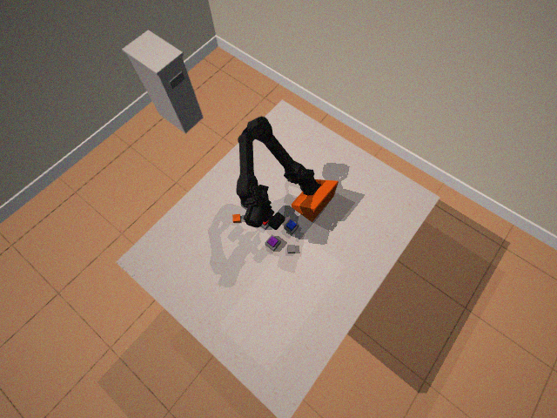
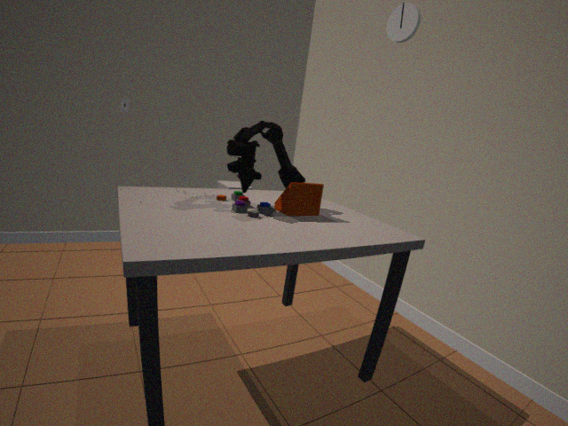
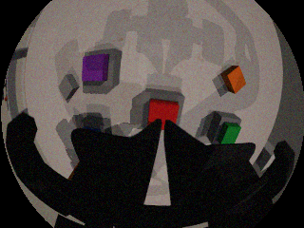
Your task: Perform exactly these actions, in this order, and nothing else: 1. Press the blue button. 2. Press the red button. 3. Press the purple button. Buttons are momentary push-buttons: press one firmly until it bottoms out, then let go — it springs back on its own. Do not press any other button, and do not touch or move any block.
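Note:
My gripper (image 3: 162, 123) (image 2: 245, 190) is shut and empty. In the wrist view its tips overlap the near edge of the red button (image 3: 163, 111) (image 2: 243, 199); the exterior view shows them a little above the buttons, with a gap. The red button is mostly hidden by the gripper in the top view. The blue button (image 1: 291, 225) (image 2: 264, 204) stands up on its dark base, nearest the orange stand; the fingers cover most of it in the wrist view. The purple button (image 1: 272, 241) (image 2: 240, 202) (image 3: 95, 67) stands on its own base in front of the red one.
A green button (image 2: 237, 193) (image 3: 230, 133) is beyond the red one. An orange block (image 1: 236, 218) (image 2: 221, 197) (image 3: 234, 79) and a grey block (image 1: 292, 248) (image 2: 253, 214) (image 3: 68, 87) lie on the table (image 1: 270, 324) (image 2: 193, 238). The orange stand (image 1: 323, 198) (image 2: 303, 199) is at the arm's base.

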`<state>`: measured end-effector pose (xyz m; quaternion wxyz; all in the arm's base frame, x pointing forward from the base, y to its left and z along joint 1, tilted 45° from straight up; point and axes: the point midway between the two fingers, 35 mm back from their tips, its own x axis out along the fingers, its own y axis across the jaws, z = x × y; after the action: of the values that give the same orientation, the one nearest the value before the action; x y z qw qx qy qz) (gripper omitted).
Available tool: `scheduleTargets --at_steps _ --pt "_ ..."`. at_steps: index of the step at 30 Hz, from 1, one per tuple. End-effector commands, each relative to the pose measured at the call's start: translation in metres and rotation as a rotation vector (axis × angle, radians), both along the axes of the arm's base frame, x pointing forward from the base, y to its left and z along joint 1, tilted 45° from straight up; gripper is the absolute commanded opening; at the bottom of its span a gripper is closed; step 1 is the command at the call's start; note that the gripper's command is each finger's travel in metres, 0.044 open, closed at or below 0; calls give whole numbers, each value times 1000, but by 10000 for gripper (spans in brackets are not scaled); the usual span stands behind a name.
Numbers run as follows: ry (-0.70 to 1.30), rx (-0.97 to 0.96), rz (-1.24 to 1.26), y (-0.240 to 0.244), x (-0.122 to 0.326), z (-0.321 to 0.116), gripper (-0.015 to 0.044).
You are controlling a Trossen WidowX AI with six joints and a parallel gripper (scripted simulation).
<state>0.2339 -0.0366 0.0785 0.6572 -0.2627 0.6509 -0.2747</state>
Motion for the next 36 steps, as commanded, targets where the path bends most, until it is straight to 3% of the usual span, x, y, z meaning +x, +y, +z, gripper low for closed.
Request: scheduleTargets --at_steps 1,36 --pt "7 -6 1 -6 -2 -6 20" --pt "1 -3 -1 -17 -1 -16 20"
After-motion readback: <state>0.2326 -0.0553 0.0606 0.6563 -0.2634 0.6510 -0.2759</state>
